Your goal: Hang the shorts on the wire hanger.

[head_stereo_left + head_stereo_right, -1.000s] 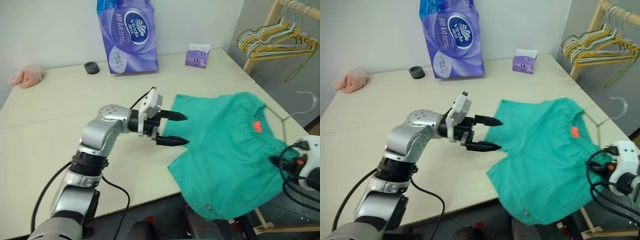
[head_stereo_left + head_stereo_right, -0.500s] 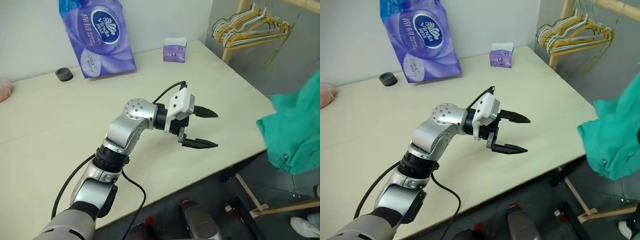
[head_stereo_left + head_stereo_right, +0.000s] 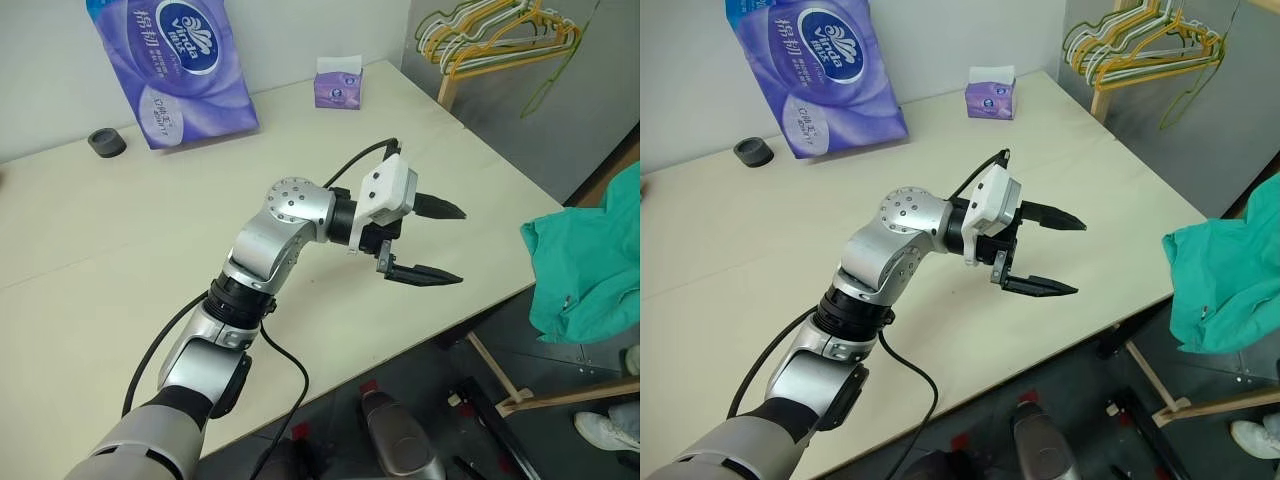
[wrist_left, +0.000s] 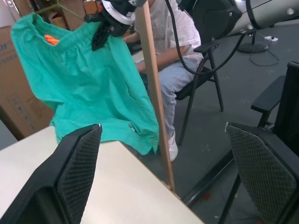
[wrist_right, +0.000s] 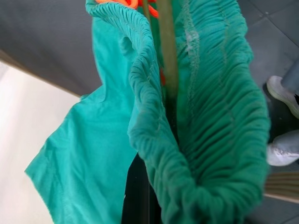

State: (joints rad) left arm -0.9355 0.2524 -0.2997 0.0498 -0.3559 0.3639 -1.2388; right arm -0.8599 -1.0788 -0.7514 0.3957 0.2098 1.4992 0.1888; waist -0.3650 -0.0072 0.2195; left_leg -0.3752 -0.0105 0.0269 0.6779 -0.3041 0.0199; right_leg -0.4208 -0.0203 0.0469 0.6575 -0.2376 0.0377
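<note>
Left gripper (image 3: 447, 243) stood wide open over the table (image 3: 120, 240) edge, holding nothing. Right gripper (image 4: 108, 29) was pressed together, pinching the waistband of the shorts (image 4: 88, 79), which hung lengthwise downward beyond the table, with the wire hanger (image 5: 167, 56) inside the waistband.

Left arm (image 3: 265, 255): brushed silver segmented shells, black joint rings, round elbow cap with small screws. White boxy wrist block. Left hand (image 3: 452, 243): two black tapered fingers; cross-hatched pads (image 4: 81, 161) in wrist view. Black cable (image 3: 345, 175) loops along arm.
</note>
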